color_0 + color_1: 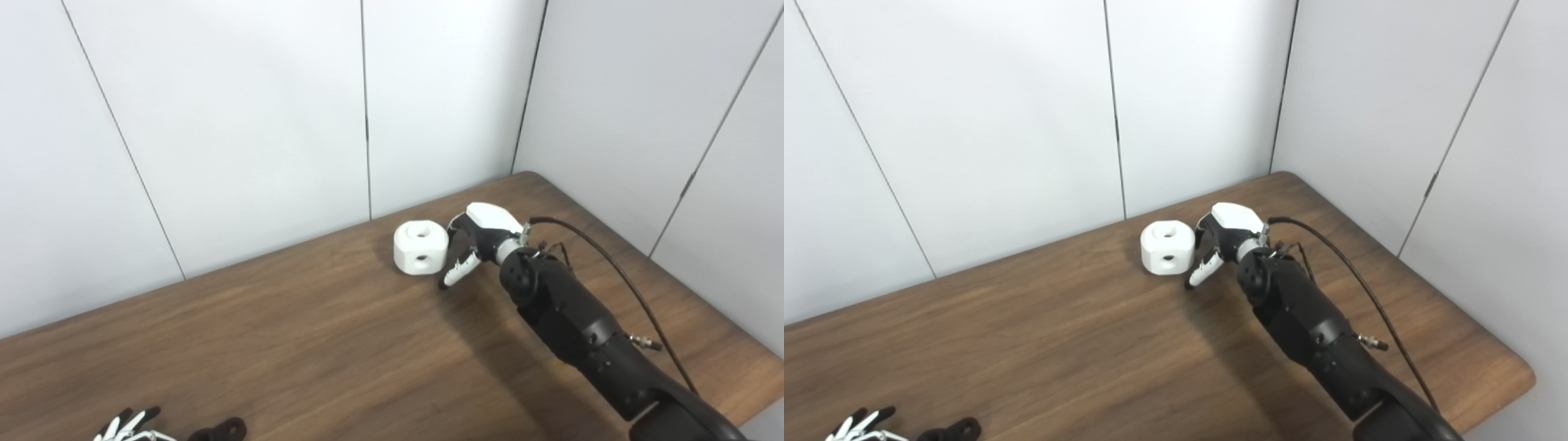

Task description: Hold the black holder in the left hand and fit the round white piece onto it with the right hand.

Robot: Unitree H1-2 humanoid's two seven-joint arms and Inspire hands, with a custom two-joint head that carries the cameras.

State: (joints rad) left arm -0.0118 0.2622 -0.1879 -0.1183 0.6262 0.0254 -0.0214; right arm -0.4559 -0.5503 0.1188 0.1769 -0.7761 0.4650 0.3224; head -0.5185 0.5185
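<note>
The round white piece, a chunky block with a hole on top and one on its side, rests on the wooden table near the back wall. My right hand is just to its right, fingers curled toward it and apart, not closed on it. Only the fingertips of my left hand show at the bottom left edge, spread apart. The black holder is held in my left hand, just right of those fingertips, mostly cut off by the frame.
White wall panels rise directly behind the table, and another wall runs along its right side. The table's rounded right edge is close to my right forearm. A black cable loops above that arm.
</note>
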